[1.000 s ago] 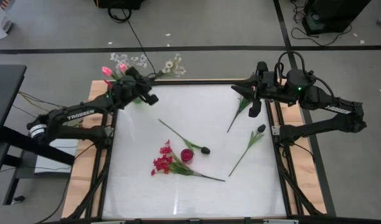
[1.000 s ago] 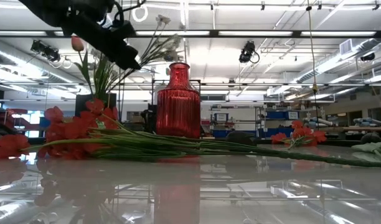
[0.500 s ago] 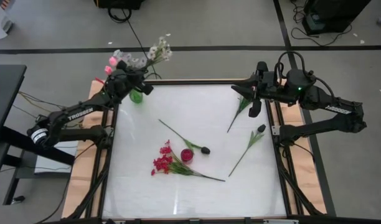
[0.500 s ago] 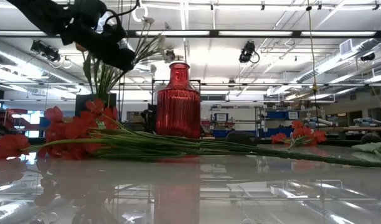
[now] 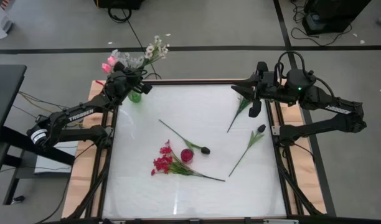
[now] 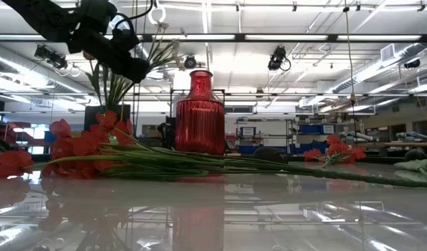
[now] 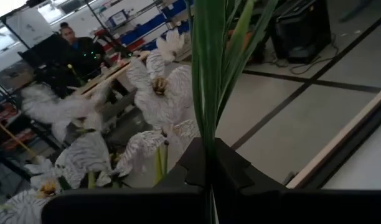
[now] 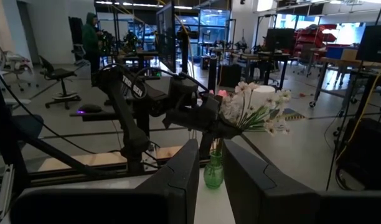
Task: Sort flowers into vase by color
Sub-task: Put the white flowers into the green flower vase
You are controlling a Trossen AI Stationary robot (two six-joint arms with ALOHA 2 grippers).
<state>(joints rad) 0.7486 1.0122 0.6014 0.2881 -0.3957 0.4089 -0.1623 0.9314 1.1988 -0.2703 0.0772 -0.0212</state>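
The white surface [image 5: 190, 193] carries loose flowers and two vases. At its far left corner the left hand [image 5: 129, 79] is clenched on a white-blossom stem, held over a small green vase [image 5: 136, 96]; the blooms fan out beyond the surface edge. The right hand [image 5: 253, 106] hangs by the far right edge, fingers slightly parted with nothing between them, high above a green-stemmed flower [image 5: 239, 112] lying on the surface. Another stem with a dark bud [image 5: 253, 141] lies nearer the middle right. A cluster of red flowers [image 5: 162, 160] lies at centre, touching a red ribbed vase [image 6: 199, 115], with a dark-budded stem [image 5: 184, 140] just beside it.
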